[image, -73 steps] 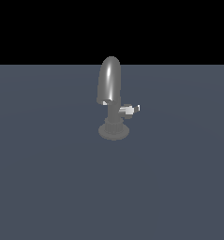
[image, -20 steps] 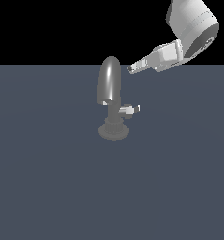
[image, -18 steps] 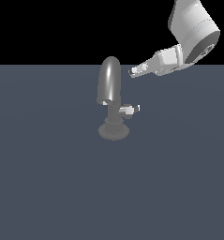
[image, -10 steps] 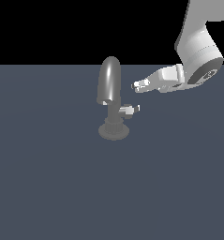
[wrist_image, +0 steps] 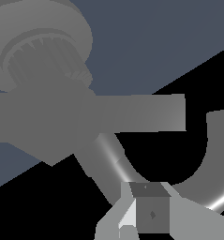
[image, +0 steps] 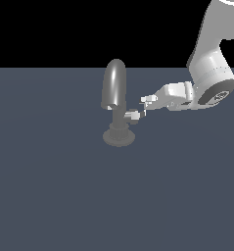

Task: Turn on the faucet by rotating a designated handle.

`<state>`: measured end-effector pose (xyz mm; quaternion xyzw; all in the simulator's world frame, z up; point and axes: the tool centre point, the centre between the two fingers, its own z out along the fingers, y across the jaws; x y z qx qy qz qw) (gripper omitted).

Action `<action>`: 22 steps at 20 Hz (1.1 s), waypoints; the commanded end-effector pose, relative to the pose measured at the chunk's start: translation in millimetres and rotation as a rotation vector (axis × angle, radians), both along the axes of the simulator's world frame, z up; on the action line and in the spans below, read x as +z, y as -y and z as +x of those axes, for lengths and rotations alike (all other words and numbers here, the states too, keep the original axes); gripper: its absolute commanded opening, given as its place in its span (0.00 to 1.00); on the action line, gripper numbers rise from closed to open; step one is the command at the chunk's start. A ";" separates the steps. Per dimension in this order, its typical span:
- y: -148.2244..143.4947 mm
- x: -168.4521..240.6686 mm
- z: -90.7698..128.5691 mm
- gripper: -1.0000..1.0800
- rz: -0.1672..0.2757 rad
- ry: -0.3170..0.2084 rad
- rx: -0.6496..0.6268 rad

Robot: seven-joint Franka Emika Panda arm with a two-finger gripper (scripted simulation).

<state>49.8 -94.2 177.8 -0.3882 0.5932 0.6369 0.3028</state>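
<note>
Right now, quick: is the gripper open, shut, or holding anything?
Gripper: not holding anything; its tip sits just beside the small grey lever handle of the glossy grey metal faucet. Whether the jaws are open or shut cannot be told.

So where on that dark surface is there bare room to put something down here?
Nearly everywhere: the surface is bare in front of the faucet and on the exterior view's left. It is crowded only at the handle, where the claw hangs close on the exterior view's right.
</note>
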 end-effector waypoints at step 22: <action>4.7 -37.2 -39.4 0.00 0.004 -0.008 -0.009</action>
